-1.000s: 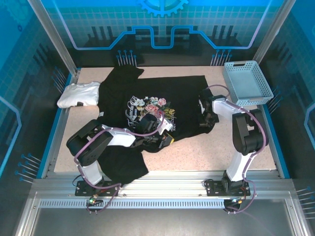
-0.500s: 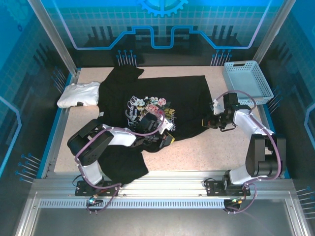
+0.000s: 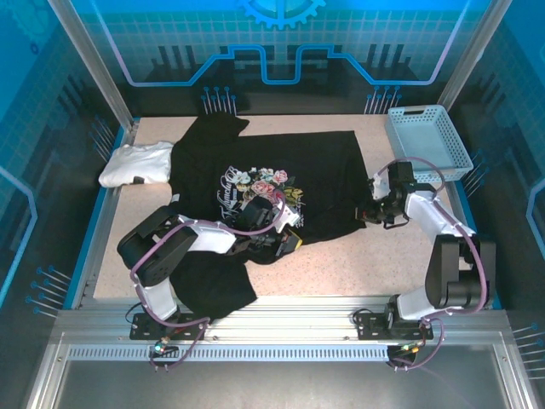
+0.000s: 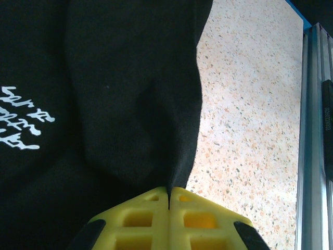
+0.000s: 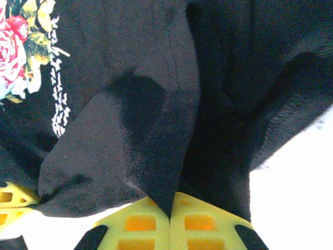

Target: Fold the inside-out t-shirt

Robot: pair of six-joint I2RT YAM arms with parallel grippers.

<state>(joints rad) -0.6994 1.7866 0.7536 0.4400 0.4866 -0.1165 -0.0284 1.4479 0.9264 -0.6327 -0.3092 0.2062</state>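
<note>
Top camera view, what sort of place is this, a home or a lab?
Most likely a robot lab or test cell: an aluminium frame rings the speckled table, blue printed panels wall it in, and a left arm and right arm are bolted at its near edge.

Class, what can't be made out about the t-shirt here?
- White script on the t-shirt: cut off by the left wrist view's edge; too small from above.
- T-shirt's near middle: left arm covers it, top view.
- Floral print: cropped at the right wrist view's corner.
</note>
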